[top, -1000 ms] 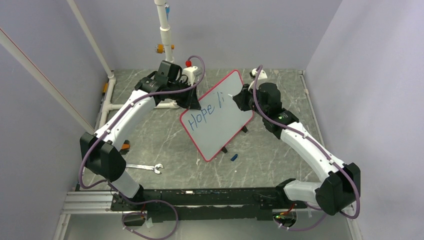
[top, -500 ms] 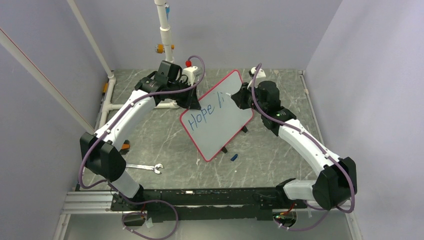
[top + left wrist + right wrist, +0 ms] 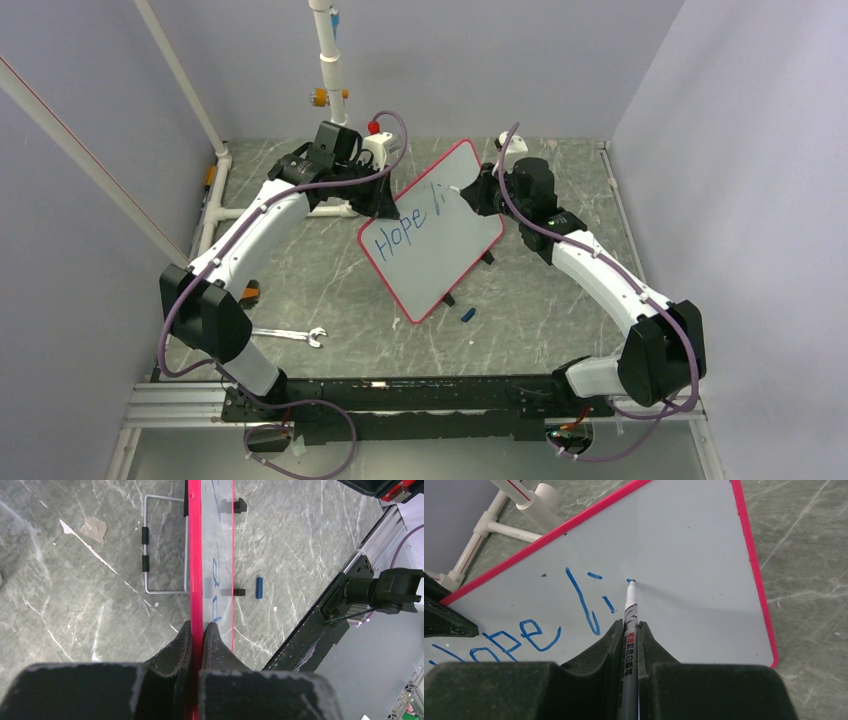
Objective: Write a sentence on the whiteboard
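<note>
Currently the whiteboard (image 3: pixel 440 268) is seen standing tilted on the desk (image 3: pixel 320 280), between the two arms. Its red edge on the left arm's side is clamped between the closed fingers of the left tool (image 3: pixel 198 627). A marker (image 3: pixel 629 615) is gripped in the tightly closed right tool (image 3: pixel 626 626). Its tip is pressed to the board's face just right of the blue sentence (image 3: pixel 408 231), which reads "Hope" followed by "li". A small blue dot is seen at the tip.

Left tool (image 3: pixel 198 627) and right tool (image 3: pixel 629 625) both clamped (seemingly angled toward each other).
</note>
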